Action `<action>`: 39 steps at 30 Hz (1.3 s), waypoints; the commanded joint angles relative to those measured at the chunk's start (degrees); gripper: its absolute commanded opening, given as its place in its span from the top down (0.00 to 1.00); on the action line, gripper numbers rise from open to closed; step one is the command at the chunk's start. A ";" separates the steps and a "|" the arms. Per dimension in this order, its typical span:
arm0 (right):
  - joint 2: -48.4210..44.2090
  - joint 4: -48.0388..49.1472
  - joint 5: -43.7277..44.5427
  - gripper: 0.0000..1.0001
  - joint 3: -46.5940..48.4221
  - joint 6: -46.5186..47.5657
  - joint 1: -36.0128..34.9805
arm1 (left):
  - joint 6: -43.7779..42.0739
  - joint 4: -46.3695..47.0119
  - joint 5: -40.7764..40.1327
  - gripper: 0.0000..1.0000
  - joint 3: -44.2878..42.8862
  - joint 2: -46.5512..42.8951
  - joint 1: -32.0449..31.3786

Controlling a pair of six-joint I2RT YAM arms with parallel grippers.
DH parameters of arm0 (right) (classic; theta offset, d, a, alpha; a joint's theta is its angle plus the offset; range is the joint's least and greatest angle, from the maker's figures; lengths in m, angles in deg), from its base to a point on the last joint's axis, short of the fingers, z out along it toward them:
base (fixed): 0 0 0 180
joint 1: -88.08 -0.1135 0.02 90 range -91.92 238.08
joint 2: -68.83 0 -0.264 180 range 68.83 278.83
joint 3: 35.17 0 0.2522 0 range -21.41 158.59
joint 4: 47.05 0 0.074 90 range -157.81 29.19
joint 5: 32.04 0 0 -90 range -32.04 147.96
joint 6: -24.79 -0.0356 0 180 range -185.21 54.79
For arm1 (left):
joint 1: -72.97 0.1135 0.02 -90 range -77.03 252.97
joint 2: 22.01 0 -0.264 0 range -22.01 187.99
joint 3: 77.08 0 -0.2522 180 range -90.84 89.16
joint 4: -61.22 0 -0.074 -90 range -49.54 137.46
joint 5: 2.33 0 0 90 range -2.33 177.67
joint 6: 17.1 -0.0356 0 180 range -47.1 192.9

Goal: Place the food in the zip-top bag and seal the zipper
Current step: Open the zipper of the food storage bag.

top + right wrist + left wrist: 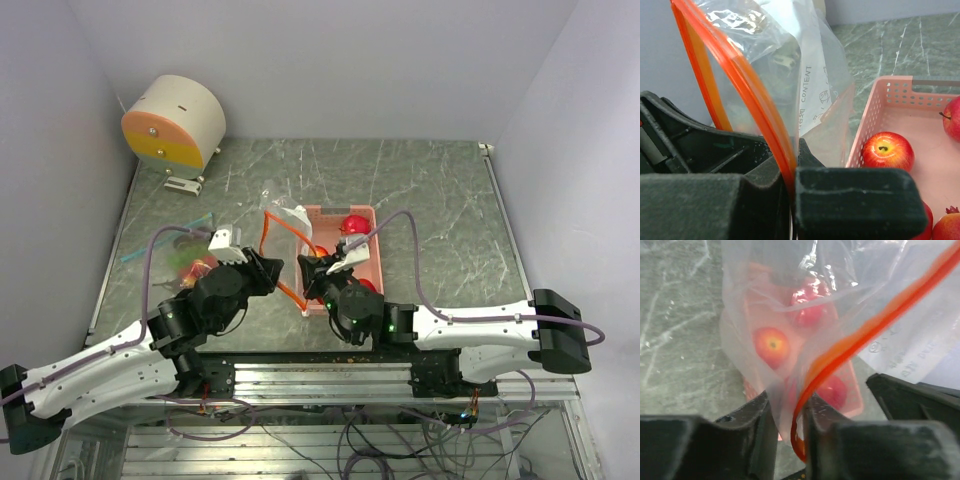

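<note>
left fingers (760,440) closing on the orange zipper (840,352) of the clear bag (810,85), strip not yet pinched tight between both pads. right fingers (855,200) clenched on the zipper, at another spot along the rim. top view: both sets of fingers sit close together at the near middle of the surface (440,200), with the bag spanning between them. right wrist view shows two orange strips spreading apart away from the grip, so the mouth is open there. film is crinkled, with a white label panel printed "content". cannot tell if the bag bottom touches the surface.

apples (887,150) lie in the pink tray (875,107), outside the bag. at least three red ones show there, and one more red fruit with a small crown sits at the near corner. left wrist view shows the apples only through the film, with the tray behind the bag. in the top view the tray is just right of the bag, and the right fingers are over its near left part.

second bag (165,240) with a blue zip lies flat on the left, by the left arm. small red and green bits beside it are too hidden to name. round beige and orange drum (180,120) sits at the far left corner, well apart.
</note>
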 commanded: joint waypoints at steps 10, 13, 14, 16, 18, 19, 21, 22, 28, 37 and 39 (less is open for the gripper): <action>-0.42 -14.03 10.04 1.00 1.25 -13.09 2.63 | -2.26 -21.14 -7.66 0.93 -11.01 -5.11 0.24; 0.25 -16.59 4.20 1.00 1.14 -15.74 5.94 | -2.60 -29.22 -9.65 0.93 -15.55 -6.16 0.18; 0.89 -16.69 1.15 1.00 1.25 -15.35 6.77 | -2.88 -31.67 -10.00 0.93 -16.50 -6.42 0.24; 3.86 -17.72 -3.00 0.94 2.83 -14.16 7.61 | -3.49 -34.32 -10.20 0.93 -18.43 -6.28 0.20; 6.78 -18.38 -7.88 0.78 5.19 -10.95 7.68 | -4.22 -35.41 -9.78 0.93 -19.14 -5.64 0.22; 7.90 -17.55 -11.03 0.65 5.94 -7.36 7.72 | -4.73 -35.52 -9.34 0.93 -19.25 -5.06 0.24; 8.67 -15.69 -17.43 0.35 6.75 -2.02 7.70 | -5.20 -36.08 -9.32 0.93 -19.56 -3.30 0.21; 8.35 -14.57 -21.28 0.26 6.75 0.58 7.69 | -5.13 -36.36 -9.68 0.93 -19.45 -2.12 0.24; -1.51 -11.12 -34.31 0.00 2.08 6.29 7.58 | -4.10 -34.38 -13.08 0.93 -17.02 3.14 0.21; -19.23 -23.89 -27.29 0.01 -1.61 3.63 7.86 | -3.05 -33.88 -17.59 0.93 -16.14 7.38 0.24; -19.03 -28.06 -21.95 0.00 -1.08 1.08 8.94 | -3.60 -34.46 -18.87 0.93 -17.66 6.92 0.25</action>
